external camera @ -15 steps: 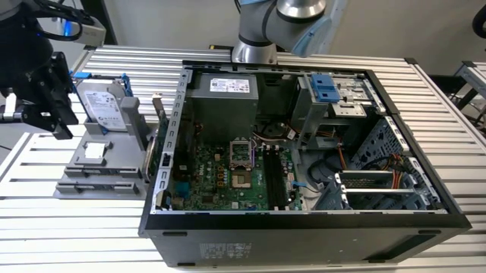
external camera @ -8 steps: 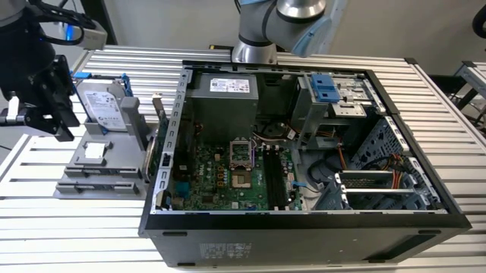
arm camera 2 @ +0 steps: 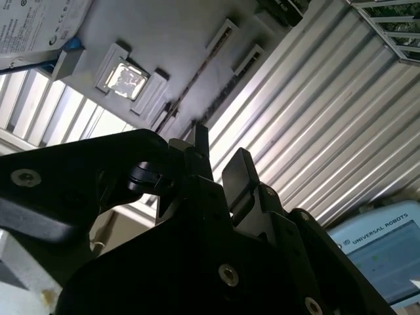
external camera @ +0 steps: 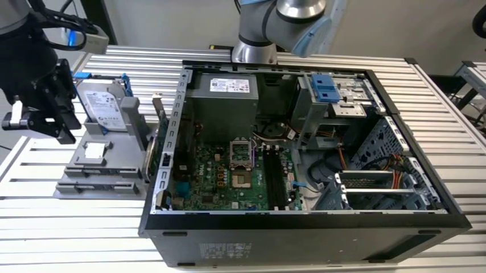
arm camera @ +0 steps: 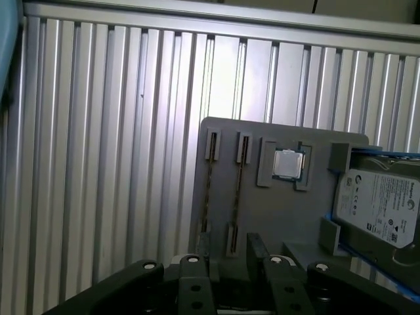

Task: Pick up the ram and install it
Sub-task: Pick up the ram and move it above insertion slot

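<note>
In the first wrist view, the claw (arm camera: 230, 246) hangs released, its two black fingers (arm camera: 256, 244) spread with nothing between them. Below it, a gray holder (arm camera: 275, 216) rests on the ribbed metal counter (arm camera: 98, 164). The holder carries a hard drive (arm camera: 377, 203), a square processor chip (arm camera: 287, 164) and two narrow slots side by side. The ram (arm camera: 208, 190) looks to be the thin brownish strip standing on edge in the slot farthest from the chip; edge-on, its chips cannot be made out. The claw is clear of it, near one end of the slots.

In the second wrist view, the fingers are again apart and empty, with the holder's slots and the chip beyond them.

In the exterior view, the claw hovers at the exterior view's left, just beside the holder. An open computer case (external camera: 304, 227) lies on the counter at the holder's other side. Its green motherboard (external camera: 220, 182) faces up, and the long black memory slots (external camera: 275, 176) show no stick seated in them.
</note>
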Controlling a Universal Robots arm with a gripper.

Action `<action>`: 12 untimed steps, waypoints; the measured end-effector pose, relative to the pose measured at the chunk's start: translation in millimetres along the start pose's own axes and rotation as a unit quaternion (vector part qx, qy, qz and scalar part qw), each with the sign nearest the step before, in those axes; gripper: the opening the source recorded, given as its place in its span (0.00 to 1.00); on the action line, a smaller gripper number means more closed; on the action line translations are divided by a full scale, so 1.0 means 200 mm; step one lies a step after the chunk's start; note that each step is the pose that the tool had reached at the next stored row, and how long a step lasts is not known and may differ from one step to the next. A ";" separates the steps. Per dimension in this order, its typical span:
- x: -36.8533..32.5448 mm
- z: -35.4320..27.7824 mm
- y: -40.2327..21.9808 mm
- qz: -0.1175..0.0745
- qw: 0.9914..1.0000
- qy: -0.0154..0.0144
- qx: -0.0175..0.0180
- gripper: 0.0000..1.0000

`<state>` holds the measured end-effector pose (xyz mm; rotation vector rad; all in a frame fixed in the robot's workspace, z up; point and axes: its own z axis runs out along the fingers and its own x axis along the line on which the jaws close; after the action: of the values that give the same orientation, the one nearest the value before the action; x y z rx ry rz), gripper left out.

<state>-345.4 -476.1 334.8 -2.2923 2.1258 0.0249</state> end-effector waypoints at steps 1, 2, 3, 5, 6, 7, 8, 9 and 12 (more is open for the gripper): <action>0.000 0.004 0.000 0.000 1.000 0.000 0.000 1.00; 0.000 0.008 0.000 0.000 1.000 0.000 0.000 1.00; 0.000 0.011 0.000 0.000 1.000 0.000 0.000 1.00; 0.000 0.017 0.000 0.000 1.000 0.000 0.000 1.00; 0.000 0.020 0.000 0.000 1.000 0.000 0.000 1.00; 0.000 0.023 0.000 0.000 1.000 0.000 0.000 1.00; 0.001 0.026 0.000 0.000 1.000 0.000 0.000 1.00; 0.001 0.029 0.000 0.000 1.000 0.000 0.000 1.00; 0.001 0.039 0.000 0.000 1.000 0.000 0.000 1.00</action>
<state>-345.4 -476.1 327.0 -2.2923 2.1259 0.0250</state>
